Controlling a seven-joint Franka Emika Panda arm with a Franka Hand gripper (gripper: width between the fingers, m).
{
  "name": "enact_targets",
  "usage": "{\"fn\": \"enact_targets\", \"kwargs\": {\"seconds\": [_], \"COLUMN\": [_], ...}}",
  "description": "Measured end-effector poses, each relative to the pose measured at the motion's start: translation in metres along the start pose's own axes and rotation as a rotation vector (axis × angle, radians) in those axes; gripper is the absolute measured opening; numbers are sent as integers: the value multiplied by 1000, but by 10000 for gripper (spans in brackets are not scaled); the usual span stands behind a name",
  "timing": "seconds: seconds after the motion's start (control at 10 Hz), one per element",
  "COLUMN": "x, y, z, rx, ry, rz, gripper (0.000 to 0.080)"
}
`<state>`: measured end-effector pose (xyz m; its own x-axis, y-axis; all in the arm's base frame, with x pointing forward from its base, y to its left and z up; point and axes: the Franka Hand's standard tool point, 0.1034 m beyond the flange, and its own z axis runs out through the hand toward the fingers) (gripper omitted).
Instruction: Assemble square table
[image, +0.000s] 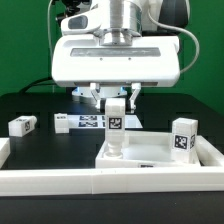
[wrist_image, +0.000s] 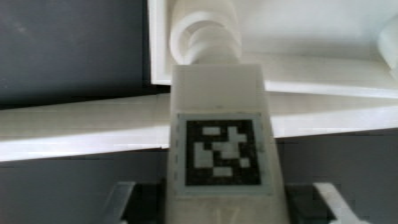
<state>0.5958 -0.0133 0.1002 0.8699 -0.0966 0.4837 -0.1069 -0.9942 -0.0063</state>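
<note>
My gripper (image: 115, 103) is shut on a white table leg (image: 115, 118), which stands upright with its tag facing the camera. The leg's narrow lower end rests at the near corner of the white tabletop (image: 150, 153). A second leg (image: 183, 137) stands upright on the tabletop toward the exterior view's right. Two more legs (image: 22, 125) (image: 60, 122) lie loose on the black table at the left. In the wrist view the held leg (wrist_image: 222, 110) runs down from my gripper (wrist_image: 222, 205) to the tabletop (wrist_image: 329, 40), with a finger (wrist_image: 125, 200) on each side of it.
The long white U-shaped border wall (image: 60, 180) runs along the front, close to the tabletop's near edge. The marker board (image: 88, 121) lies flat behind the held leg. A green backdrop stands behind the black table.
</note>
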Motion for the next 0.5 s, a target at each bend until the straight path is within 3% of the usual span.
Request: {"fn": "enact_targets", "kwargs": {"seconds": [0.5], "x": [-1], "y": [3], "z": [1], "rx": [-9], "ry": [21], "rz": [0], "gripper": [291]}}
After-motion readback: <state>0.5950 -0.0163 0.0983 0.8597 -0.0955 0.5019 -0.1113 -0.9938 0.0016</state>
